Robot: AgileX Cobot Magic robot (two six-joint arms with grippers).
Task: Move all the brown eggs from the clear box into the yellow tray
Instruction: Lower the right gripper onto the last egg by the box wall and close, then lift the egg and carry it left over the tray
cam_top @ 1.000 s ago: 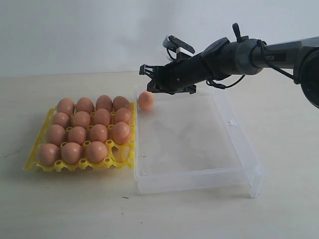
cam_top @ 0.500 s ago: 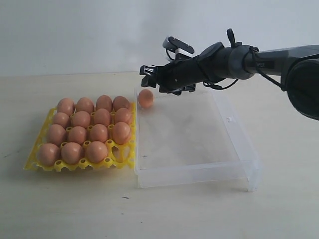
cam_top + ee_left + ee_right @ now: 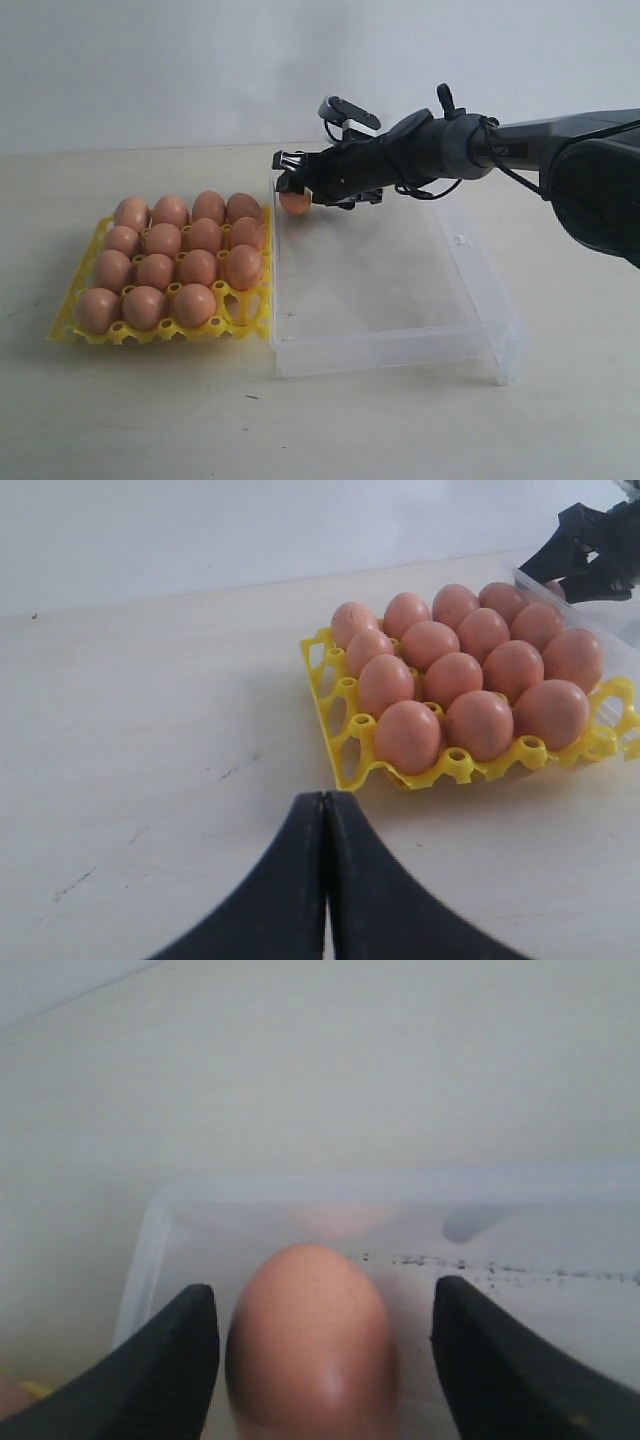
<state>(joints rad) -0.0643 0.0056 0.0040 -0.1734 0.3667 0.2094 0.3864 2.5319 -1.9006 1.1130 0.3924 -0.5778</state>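
One brown egg (image 3: pixel 294 203) lies in the far left corner of the clear box (image 3: pixel 390 350). My right gripper (image 3: pixel 296 180) is open and reaches down over it. In the right wrist view that egg (image 3: pixel 310 1340) sits between the two black fingers (image 3: pixel 180 1360), nearer one of them, with a gap to the other, and the box wall (image 3: pixel 380 1185) is just beyond. The yellow tray (image 3: pixel 110 335) left of the box holds several brown eggs (image 3: pixel 180 250). My left gripper (image 3: pixel 326 798) is shut on nothing, well above the table before the tray (image 3: pixel 330 695).
The pale wooden table (image 3: pixel 150 420) carries the tray and the box side by side, almost touching. A white wall (image 3: pixel 150 70) stands behind. The right arm (image 3: pixel 470 145) stretches across the box's far edge. The rest of the box floor (image 3: pixel 380 270) holds nothing.
My right gripper has moved lower, from above the box's far edge down to the egg, so its fingers now flank it. The egg and the tray have stayed put.
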